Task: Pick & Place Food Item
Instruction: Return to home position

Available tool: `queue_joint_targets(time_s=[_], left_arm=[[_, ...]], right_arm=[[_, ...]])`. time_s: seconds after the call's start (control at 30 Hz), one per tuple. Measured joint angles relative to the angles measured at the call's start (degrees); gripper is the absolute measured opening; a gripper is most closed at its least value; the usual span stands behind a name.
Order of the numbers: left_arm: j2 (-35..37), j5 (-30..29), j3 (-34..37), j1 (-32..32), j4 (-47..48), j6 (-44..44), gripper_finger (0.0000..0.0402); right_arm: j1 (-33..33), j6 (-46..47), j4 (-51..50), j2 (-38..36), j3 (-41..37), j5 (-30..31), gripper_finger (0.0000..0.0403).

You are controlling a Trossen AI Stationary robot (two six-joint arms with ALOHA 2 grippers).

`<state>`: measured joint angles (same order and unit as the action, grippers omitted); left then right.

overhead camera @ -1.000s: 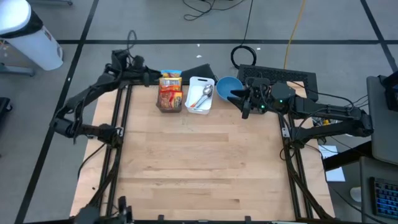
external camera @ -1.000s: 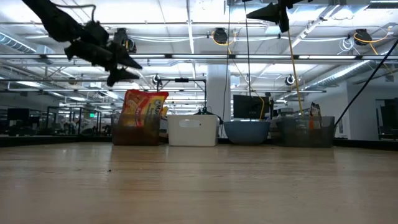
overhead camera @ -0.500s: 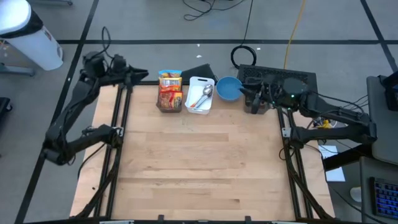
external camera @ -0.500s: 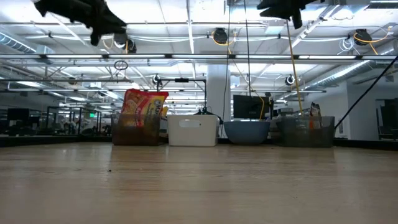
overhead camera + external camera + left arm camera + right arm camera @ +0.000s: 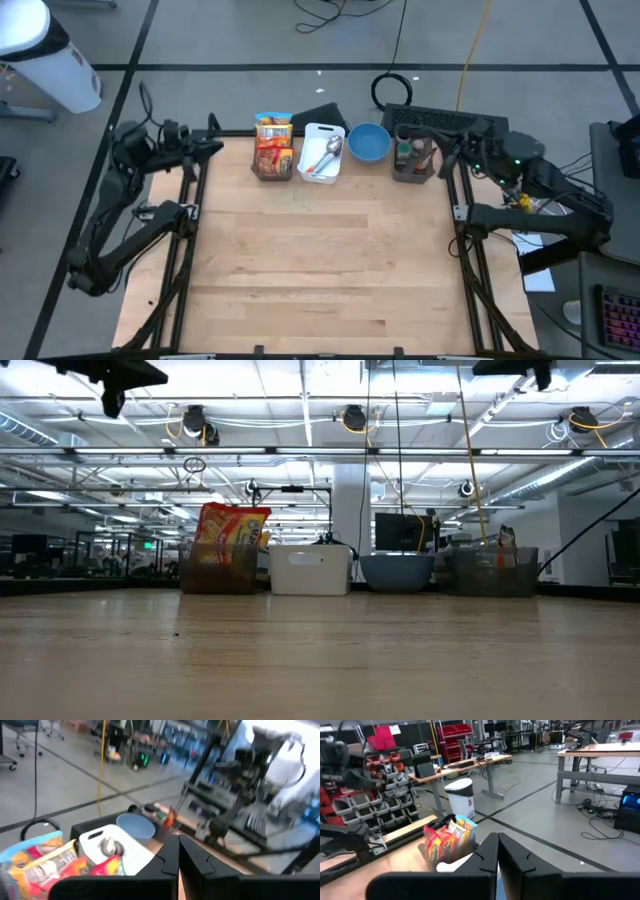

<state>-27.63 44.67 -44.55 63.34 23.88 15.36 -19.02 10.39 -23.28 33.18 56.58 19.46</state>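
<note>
The food item is an orange-and-yellow snack packet [image 5: 273, 148] standing in a clear bin at the table's far edge; it also shows in the low view [image 5: 228, 538] and both wrist views [image 5: 47, 862] [image 5: 447, 837]. My left gripper [image 5: 212, 143] hangs shut over the table's far left corner, well left of the packet, holding nothing [image 5: 177, 851]. My right gripper [image 5: 449, 151] hangs shut at the far right edge, beside the clear bin of bottles [image 5: 415, 157], also holding nothing [image 5: 497, 851]. Both are high above the table [image 5: 115, 374] [image 5: 512, 368].
Along the far edge, right of the packet, stand a white tray [image 5: 322, 152] with spoons, a blue bowl [image 5: 368, 142] and the bin of bottles. The bare wooden tabletop [image 5: 320, 260] stretches toward the near edge. A white waste bin [image 5: 50, 60] stands on the floor beyond the left corner.
Both grippers have shut with nothing between their fingers. My left gripper has drawn back toward the table's left edge and risen; my right gripper has left the blue bowl, drawn back toward the right edge and risen. The packet, tray and bowl have stayed put.
</note>
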Motion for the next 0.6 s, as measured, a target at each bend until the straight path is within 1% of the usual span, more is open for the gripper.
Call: queue_joint_targets(time_s=[0.07, 0.17, 0.27, 0.4, 0.47, 0.6], left_arm=[[4.31, -1.09, 4.05, -0.51, -4.31, 5.14, 0.0007], [10.83, -3.19, 9.73, -1.41, -11.39, 12.11, 0.0009], [16.82, -5.74, 13.60, -2.47, -14.81, 16.50, 0.0004], [22.93, -8.73, 16.15, -3.52, -12.16, 18.36, 0.0010], [25.01, -10.29, 16.40, -3.91, -8.63, 18.29, 0.0006], [27.22, -14.30, 16.44, -4.23, -0.69, 15.64, 0.0007]], right_arm=[[0.33, 0.45, -0.64, -1.35, -0.20, 0.02, 0.0001], [1.16, 0.86, 0.60, -3.38, -2.49, 0.10, 0.0001], [1.96, 1.96, 4.06, -5.36, -6.52, 1.41, 0.0001], [3.14, 2.87, 10.59, -7.74, -13.46, 1.77, 0.0000], [3.68, 3.30, 14.39, -8.49, -16.88, 1.89, 0.0000], [4.76, 3.93, 19.48, -9.54, -22.01, 5.21, 0.0000]])
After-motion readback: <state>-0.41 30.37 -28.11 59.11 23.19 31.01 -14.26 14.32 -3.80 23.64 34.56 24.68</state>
